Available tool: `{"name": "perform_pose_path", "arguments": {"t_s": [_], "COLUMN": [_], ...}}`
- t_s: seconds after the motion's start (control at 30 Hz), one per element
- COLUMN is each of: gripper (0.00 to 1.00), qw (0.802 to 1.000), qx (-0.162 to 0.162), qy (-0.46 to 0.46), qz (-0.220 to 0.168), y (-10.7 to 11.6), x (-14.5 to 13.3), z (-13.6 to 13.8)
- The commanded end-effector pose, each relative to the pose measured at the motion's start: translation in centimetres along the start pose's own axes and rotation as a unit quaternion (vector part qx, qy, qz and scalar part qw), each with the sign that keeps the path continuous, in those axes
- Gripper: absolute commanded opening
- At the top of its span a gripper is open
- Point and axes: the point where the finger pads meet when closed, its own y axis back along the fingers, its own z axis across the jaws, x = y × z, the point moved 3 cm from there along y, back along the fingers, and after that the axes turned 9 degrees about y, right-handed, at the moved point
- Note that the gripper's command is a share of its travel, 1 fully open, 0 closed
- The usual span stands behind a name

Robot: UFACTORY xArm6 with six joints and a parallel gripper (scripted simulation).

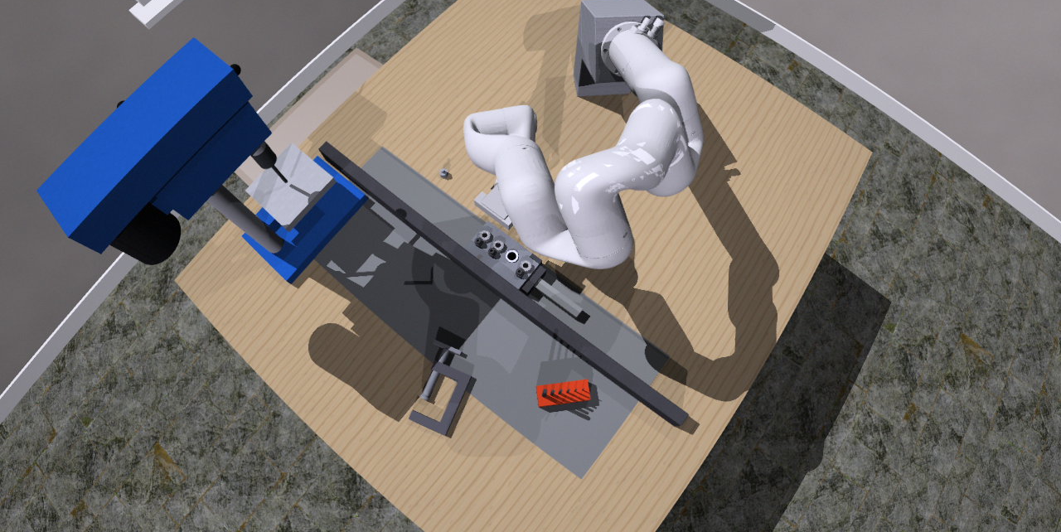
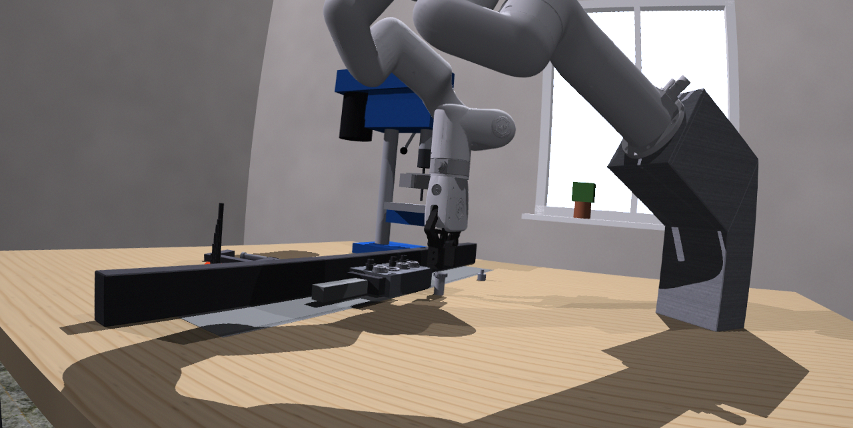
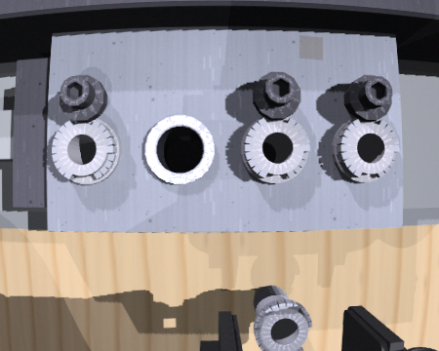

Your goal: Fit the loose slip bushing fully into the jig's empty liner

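From the top, the white arm (image 1: 593,187) bends over the wooden table (image 1: 778,180), hiding its gripper; the jig plate (image 1: 504,250) with its row of bushings sits against the long black rail (image 1: 445,232), the empty liner (image 1: 511,256) showing as a white ring.

From the exterior view, the gripper (image 2: 442,246) hangs pointing down just above the slip bushing (image 2: 439,282), which stands on the table beside the plate (image 2: 390,273).

At the wrist, the fingers stand half apart on either side of the slip bushing (image 3: 282,330), not touching it and gripping nothing. Ahead, the empty liner (image 3: 179,148) lies second from the left, between seated bushings (image 3: 83,151).
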Motion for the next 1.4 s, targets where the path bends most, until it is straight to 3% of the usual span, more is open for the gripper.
{"name": "perform_pose_path", "arguments": {"t_s": [0.0,1.37], "gripper": [0.5,0.5], "qw": [1.0,1.0], "qx": [0.0,0.0], "qy": [0.0,0.0], "qz": [0.001,0.001], "y": [0.05,-0.89], "x": [0.07,0.08], "z": [0.04,0.06]}}
